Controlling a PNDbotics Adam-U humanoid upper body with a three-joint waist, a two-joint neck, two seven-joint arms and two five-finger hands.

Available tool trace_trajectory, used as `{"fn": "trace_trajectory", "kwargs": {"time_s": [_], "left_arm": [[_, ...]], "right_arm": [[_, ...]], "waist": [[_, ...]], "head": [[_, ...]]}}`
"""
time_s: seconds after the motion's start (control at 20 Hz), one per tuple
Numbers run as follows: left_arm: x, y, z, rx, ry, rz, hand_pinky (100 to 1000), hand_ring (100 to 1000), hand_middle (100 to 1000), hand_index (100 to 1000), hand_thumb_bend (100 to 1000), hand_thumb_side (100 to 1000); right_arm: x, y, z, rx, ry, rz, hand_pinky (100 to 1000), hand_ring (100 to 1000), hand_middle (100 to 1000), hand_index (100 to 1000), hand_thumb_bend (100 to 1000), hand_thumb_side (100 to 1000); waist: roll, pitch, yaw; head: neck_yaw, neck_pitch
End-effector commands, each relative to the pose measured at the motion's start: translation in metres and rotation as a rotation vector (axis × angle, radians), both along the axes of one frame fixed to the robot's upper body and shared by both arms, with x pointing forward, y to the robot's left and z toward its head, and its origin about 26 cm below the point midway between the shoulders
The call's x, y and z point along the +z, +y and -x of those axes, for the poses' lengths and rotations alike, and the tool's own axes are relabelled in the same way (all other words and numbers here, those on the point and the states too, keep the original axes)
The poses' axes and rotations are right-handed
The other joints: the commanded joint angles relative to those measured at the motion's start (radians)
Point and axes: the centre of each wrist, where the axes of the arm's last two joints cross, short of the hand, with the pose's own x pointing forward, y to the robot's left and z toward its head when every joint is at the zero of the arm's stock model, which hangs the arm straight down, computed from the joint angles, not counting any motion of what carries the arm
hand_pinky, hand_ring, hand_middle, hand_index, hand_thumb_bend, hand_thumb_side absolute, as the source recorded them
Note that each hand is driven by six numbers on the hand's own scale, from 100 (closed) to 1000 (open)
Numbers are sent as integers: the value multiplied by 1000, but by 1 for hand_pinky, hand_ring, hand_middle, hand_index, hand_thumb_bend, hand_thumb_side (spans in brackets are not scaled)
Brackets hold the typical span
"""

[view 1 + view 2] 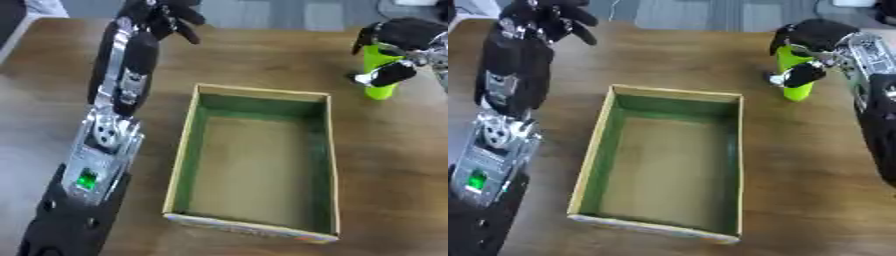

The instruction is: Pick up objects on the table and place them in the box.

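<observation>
A bright green cup-like object stands upright on the wooden table at the far right. My right hand is curled round its upper part, thumb on the near side. An open cardboard box with a green inner lining sits in the middle, nothing inside it. My left hand hangs at the far left of the table, fingers spread open and holding nothing.
My left forearm stretches along the left side of the box. The wooden table shows bare wood between the box and the far edge. Grey floor lies beyond the table's far edge.
</observation>
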Motion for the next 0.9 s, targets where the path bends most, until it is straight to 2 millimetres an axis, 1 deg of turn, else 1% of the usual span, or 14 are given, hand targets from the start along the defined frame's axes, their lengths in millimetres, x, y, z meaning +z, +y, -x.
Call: {"fn": "trace_trajectory", "kwargs": {"time_s": [0.05,0.1,0.15,0.2,0.25,0.4,0.55,0.65,0.7,0.75,0.9], "left_arm": [[5,1,1,-1,-18,13,462,607,629,692,598,927],[5,1,2,-1,-18,14,462,606,628,691,598,927],[5,1,2,0,-18,15,462,607,628,691,598,927],[5,1,2,1,-18,17,462,606,627,689,597,927],[5,1,2,1,-19,17,462,605,627,688,597,927],[5,1,2,2,-19,19,462,604,625,687,596,927],[4,2,2,4,-15,17,461,602,623,684,596,928],[3,3,3,8,-11,14,461,602,623,684,596,928],[3,3,3,10,-8,12,461,601,621,683,596,929],[2,4,3,14,-4,9,461,601,621,683,596,928],[-2,7,3,29,7,0,461,601,621,682,596,929]], "right_arm": [[7,-15,2,23,-187,-87,100,100,312,367,201,707],[2,-19,2,29,-217,-124,100,100,258,303,156,710],[-3,-22,1,37,-242,-159,100,100,266,310,161,712],[-7,-24,1,50,-271,-205,100,100,200,231,119,715],[-10,-26,1,67,-301,-254,100,100,178,213,100,713],[-17,-31,2,111,-382,-365,100,100,160,205,100,691],[-19,-34,3,127,-386,-370,100,100,164,204,100,686],[-8,-34,3,143,-372,-330,100,100,165,204,100,687],[-1,-34,4,152,-366,-309,100,100,172,199,100,702],[10,-34,4,167,-364,-278,100,100,171,199,100,699],[44,-30,9,200,-365,-204,100,100,185,194,100,731]], "waist": [[4,-17,-1],[6,-17,-1],[7,-18,-1],[10,-17,-1],[11,-17,-1],[18,-16,0],[21,-18,-1],[19,-21,-3],[17,-22,-4],[14,-24,-6],[2,-31,-12]], "head": [[-8,0],[-9,0],[-9,0],[-11,0],[-12,0],[-14,0],[-15,0],[-14,0],[-12,0],[-10,0],[-5,0]]}}
